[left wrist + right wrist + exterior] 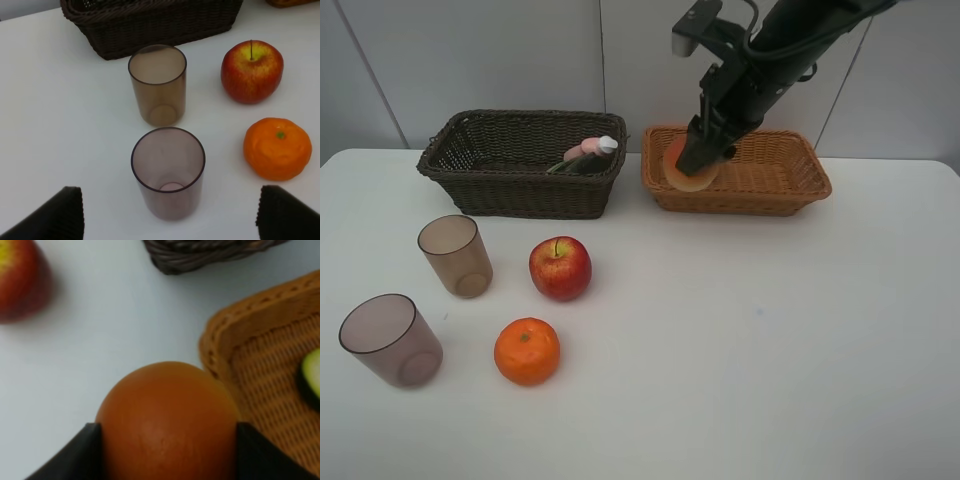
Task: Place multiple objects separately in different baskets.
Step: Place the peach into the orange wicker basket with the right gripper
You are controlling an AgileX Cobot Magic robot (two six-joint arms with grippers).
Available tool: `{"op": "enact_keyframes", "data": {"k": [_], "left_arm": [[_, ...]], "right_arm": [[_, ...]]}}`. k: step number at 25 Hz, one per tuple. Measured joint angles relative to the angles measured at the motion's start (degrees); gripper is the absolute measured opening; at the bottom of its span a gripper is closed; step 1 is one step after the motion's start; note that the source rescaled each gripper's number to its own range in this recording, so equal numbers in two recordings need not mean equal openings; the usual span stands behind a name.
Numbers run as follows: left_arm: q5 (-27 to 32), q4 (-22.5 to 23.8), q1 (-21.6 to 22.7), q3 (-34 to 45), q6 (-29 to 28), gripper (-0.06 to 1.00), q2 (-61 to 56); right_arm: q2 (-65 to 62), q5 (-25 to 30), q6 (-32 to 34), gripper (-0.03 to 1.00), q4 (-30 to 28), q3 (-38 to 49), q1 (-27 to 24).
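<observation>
White bench (770, 350): left fingers (50, 215) spread wide by the nearer cup (168, 172); right fingers (70, 455) pinch the orange-red cut fruit (676, 166) over the near rim of the tan basket (760, 195); best carried farther inside, past the halved avocado (312, 377), before release

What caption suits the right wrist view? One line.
Right gripper holds cut fruit at rim of tan basket, avocado inside.
</observation>
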Motion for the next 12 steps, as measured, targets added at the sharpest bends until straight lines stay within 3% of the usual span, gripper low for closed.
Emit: {"op": "enact_keyframes", "data": {"k": [6,12], "left_arm": [[0.0,0.0,0.0,0.0,0.0,0.94,0.0],[0.0,0.0,0.0,0.0,0.0,0.94,0.0]], "right_arm": [[0.48,-5.06,0.0,0.33,-3.95,0.0,-5.91],[2.45,-11.7,0.0,0.33,-4.17,0.0,-11.1]]}}
